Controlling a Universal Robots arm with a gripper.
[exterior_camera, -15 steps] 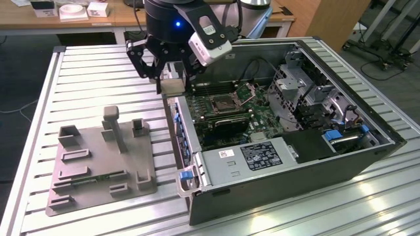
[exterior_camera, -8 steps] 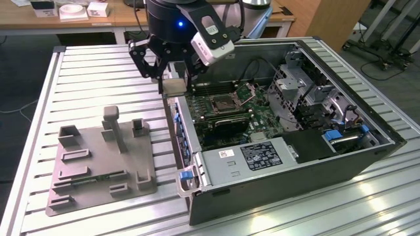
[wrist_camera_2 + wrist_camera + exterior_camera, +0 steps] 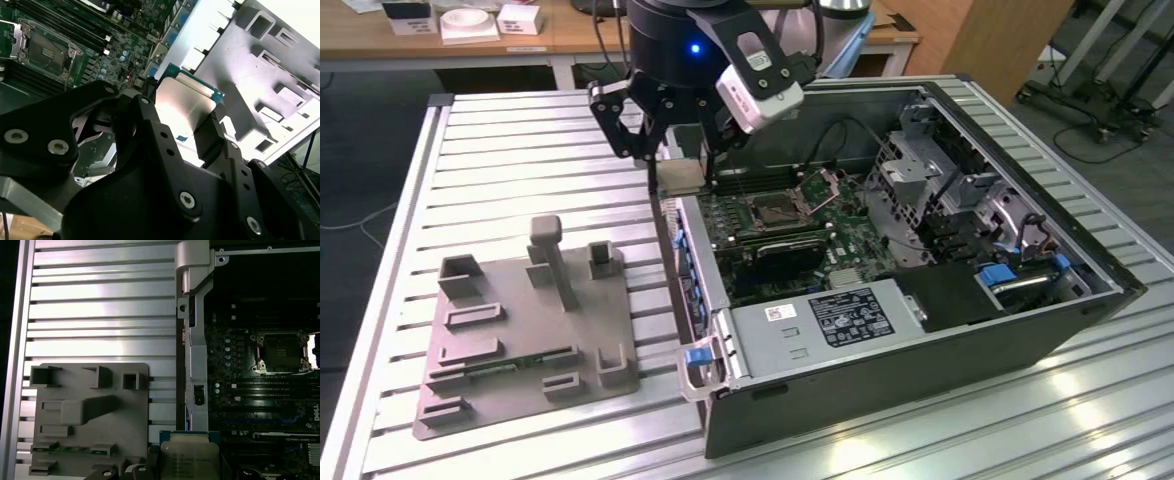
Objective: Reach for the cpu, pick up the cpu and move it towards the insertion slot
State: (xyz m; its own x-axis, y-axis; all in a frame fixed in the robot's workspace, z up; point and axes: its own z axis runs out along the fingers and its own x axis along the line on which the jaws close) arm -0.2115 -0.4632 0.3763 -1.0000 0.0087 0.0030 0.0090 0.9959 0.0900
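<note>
While the cpu (image 3: 680, 176) is held clamped between the jaws of the gripper (image 3: 678, 160) above the case wall (image 3: 683, 240), short of the slot (image 3: 781, 208), a thin edge grip is judged risky: the chip could be knocked loose against the wall.

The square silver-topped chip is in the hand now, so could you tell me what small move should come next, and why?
Probably a short carry sideways over the case wall. The hand is shut on the square silver-topped chip above the open computer case's edge, with the metal-framed square socket lying open further inside on the green board.
</note>
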